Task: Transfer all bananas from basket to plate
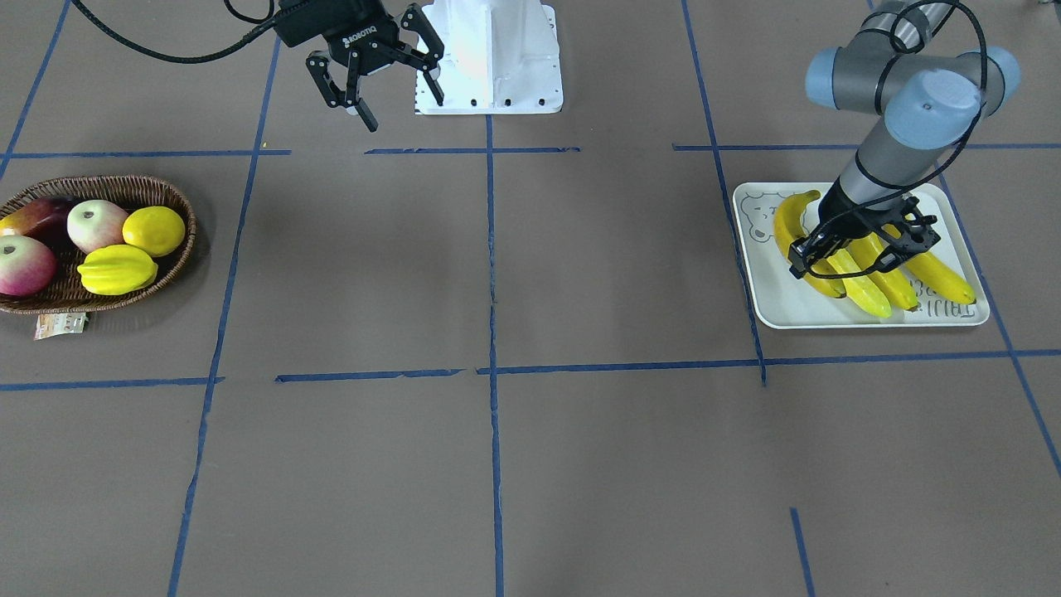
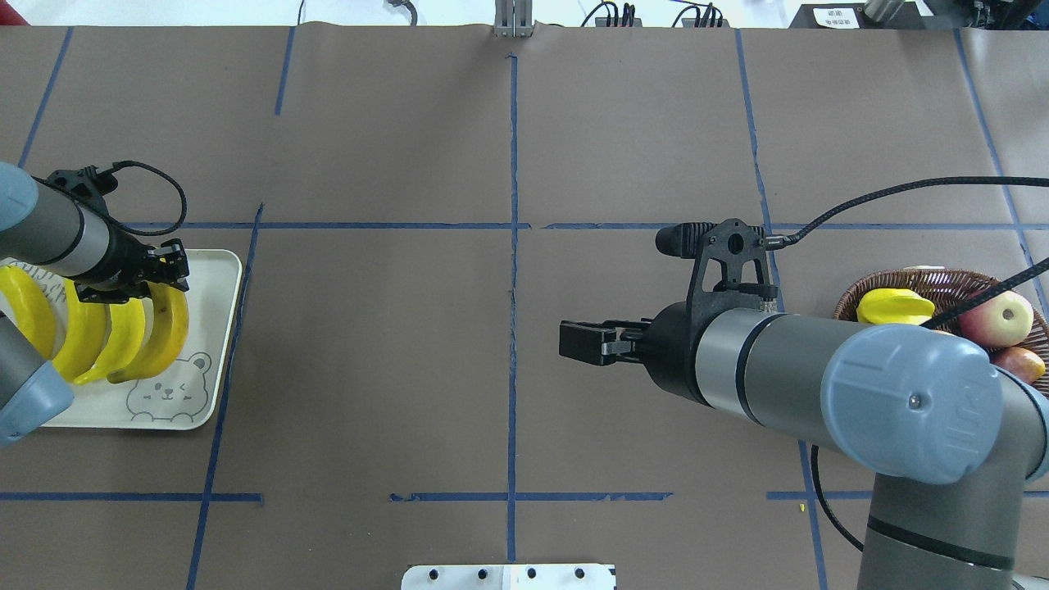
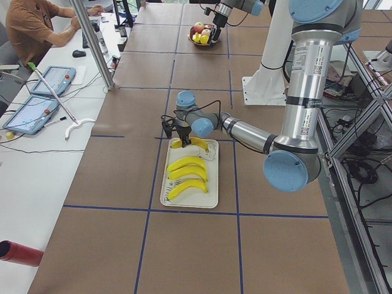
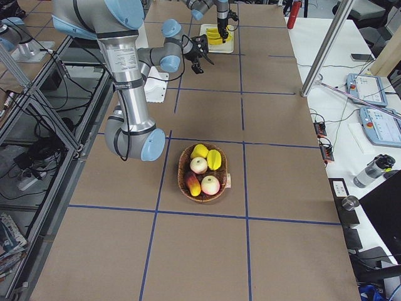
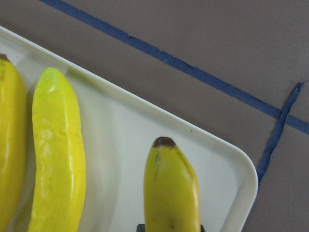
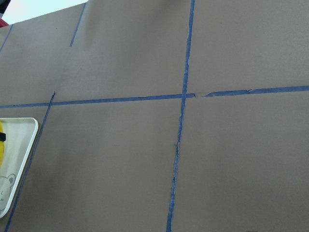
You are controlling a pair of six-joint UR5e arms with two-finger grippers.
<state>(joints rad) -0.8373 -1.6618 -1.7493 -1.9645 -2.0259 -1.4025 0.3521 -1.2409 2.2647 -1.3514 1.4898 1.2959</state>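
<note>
Four yellow bananas (image 1: 866, 286) lie side by side on the pale plate (image 1: 787, 311) with the bear drawing. My left gripper (image 1: 808, 261) is low over the plate and shut on one end of the outermost banana (image 2: 168, 319). The left wrist view shows that banana (image 5: 171, 188) between the fingertips, just above or on the plate (image 5: 120, 145). My right gripper (image 1: 404, 111) is open and empty, high near the robot base, far from the basket (image 1: 170, 269). The brown wicker basket holds no bananas.
The basket holds a yellow starfruit (image 1: 118, 269), a lemon (image 1: 154, 230) and red-green apples (image 1: 96, 224). A paper tag (image 1: 60, 325) lies at its rim. The white robot base (image 1: 493, 58) stands at the table's back edge. Blue tape lines cross the brown table.
</note>
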